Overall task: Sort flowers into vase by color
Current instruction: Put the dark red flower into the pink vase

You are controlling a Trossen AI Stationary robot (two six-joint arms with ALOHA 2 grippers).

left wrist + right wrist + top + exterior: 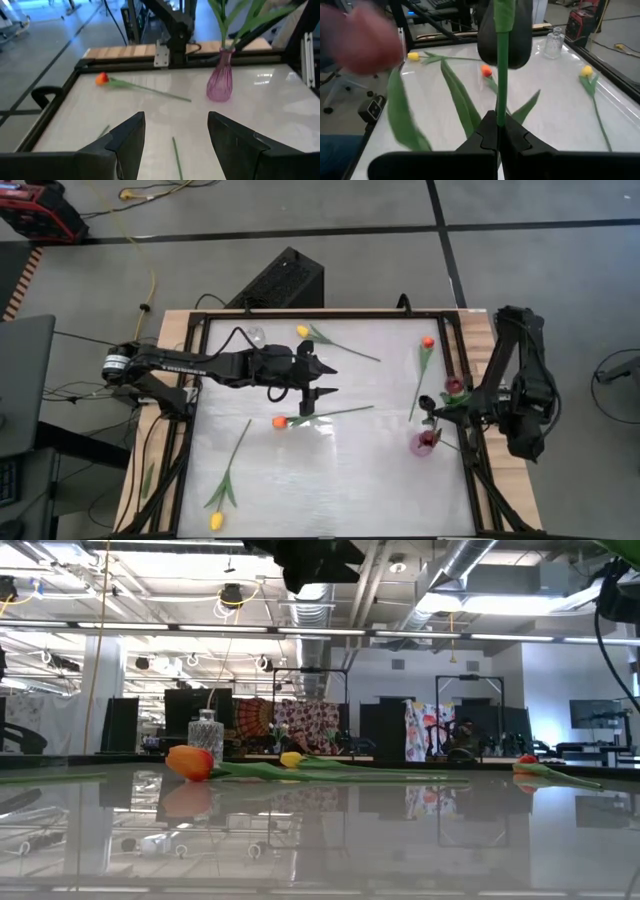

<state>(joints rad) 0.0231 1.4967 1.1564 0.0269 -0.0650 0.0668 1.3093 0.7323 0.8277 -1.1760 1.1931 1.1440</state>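
1. The right pincer (498, 131) is clamped tight on the green stem of a dark red tulip (453, 385) at the surface's 3 o'clock edge. The stem runs straight out between the closed fingers; the head sits up above the pincer.
2. The left pincer (322, 381) hangs half open above the middle of the surface (330, 480), holding nothing.
3. Just at its 7 o'clock lies an orange tulip (280, 422), long axis about 9-to-3, head toward 9.
4. A second orange tulip (427, 342) lies toward 2 o'clock, head pointing to 12.
5. One yellow tulip (302, 331) lies near 12, another (215, 521) at 7 o'clock.
6. A clear glass vase (254, 334) stands at 11 o'clock.
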